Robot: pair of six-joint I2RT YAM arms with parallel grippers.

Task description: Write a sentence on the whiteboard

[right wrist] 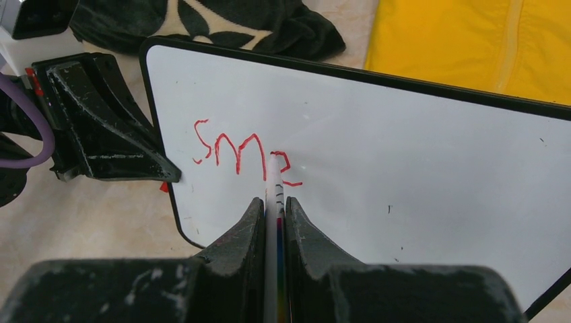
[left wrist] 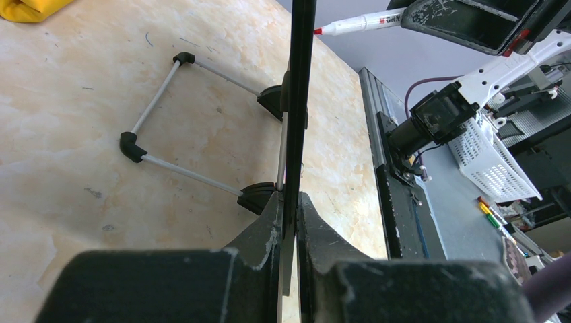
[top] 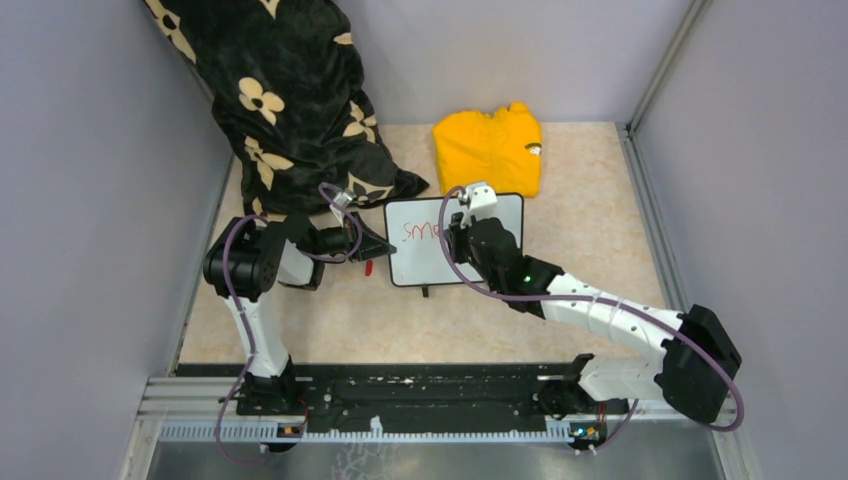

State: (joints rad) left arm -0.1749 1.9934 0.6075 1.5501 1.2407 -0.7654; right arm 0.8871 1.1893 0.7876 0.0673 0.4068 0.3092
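Observation:
The whiteboard (top: 415, 262) stands tilted on its wire feet (left wrist: 195, 121) at mid table. My left gripper (top: 383, 243) is shut on its left rim; in the left wrist view the board (left wrist: 301, 81) shows edge-on between the jaws (left wrist: 289, 202). My right gripper (top: 462, 225) is shut on a white marker (right wrist: 274, 185), whose tip touches the board face (right wrist: 417, 161). The sentence (right wrist: 232, 151) is red letters reading roughly "sm" plus a part-drawn stroke by the tip; it also shows in the top view (top: 420, 232). The marker (left wrist: 357, 23) shows in the left wrist view too.
A yellow garment (top: 490, 148) lies just behind the board. A black blanket with cream flowers (top: 290, 100) hangs over the far left, close to my left arm. A small red piece (top: 368, 267) lies under my left gripper. Grey walls close three sides.

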